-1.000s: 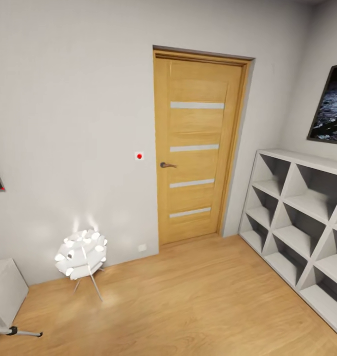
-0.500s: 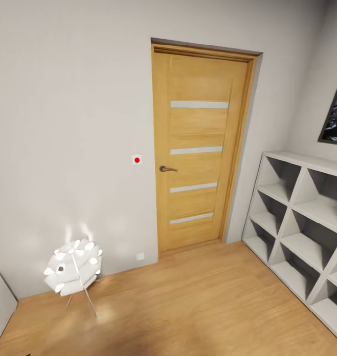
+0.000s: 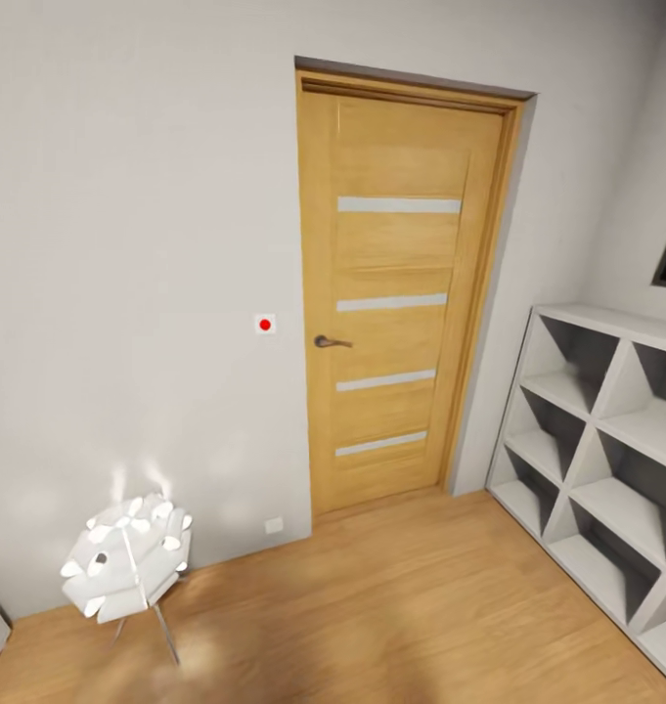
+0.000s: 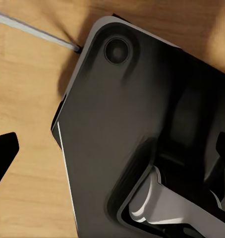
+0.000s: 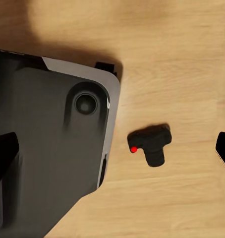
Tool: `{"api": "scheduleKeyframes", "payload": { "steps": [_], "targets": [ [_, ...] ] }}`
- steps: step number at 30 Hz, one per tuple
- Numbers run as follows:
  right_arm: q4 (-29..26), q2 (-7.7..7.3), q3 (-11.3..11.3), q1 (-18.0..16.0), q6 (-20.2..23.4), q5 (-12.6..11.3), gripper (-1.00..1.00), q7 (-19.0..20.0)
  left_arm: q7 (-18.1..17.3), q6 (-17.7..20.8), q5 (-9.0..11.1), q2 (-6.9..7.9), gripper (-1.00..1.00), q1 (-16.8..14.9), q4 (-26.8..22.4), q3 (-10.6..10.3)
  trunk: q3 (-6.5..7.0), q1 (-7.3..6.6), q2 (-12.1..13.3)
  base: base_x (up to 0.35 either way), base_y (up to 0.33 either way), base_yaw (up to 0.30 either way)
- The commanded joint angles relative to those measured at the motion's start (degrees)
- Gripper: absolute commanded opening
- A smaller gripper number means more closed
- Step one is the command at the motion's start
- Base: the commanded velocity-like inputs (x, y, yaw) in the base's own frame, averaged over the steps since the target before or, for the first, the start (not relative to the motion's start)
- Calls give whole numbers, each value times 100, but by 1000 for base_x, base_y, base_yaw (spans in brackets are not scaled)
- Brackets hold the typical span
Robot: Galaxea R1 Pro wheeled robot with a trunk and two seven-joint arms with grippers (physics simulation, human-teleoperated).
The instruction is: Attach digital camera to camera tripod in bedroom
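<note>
The digital camera, small and black with a red dot, lies on the light wood floor beside my dark base in the right wrist view. My right gripper hangs open above the floor, one fingertip at each side edge of that view, with the camera between them and lower down. A thin silver rod, apparently a leg of the camera tripod, crosses the floor to the left of my base in the left wrist view. My left gripper is open and holds nothing.
The head view faces a closed wooden door in a white wall. A white-ball floor lamp stands at the lower left. A white cubby shelf lines the right wall. Bare wood floor lies between them.
The head view has shifted: the door looks closer, the lamp has slid toward the lower left, and the tripod foot and most of the white box and wall picture have left the frame.
</note>
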Motion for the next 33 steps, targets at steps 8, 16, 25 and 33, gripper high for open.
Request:
{"api": "scheduleKeyframes", "payload": {
  "steps": [8, 16, 25, 33],
  "targets": [
    [10, -7, -49, -5, 2, 45, 100, 12, 4, -17, 2, -2, 100, -1, 4, 23, -2, 5, -3, 268, 0, 0],
    [10, -7, -49, -5, 2, 45, 100, 12, 4, -21, 2, -2, 100, -1, 4, 23, -2, 5, -3, 251, 0, 0],
    [10, -10, -49, -5, 2, 45, 100, 16, 4, -22, 2, -2, 100, -1, 4, 23, -2, 5, -3, 159, 0, 0],
    [10, -7, -49, -5, 2, 45, 100, 12, 4, -22, 2, -8, 100, -1, 4, 38, -2, 5, -3, 12, -18, 0]
  ]
}}
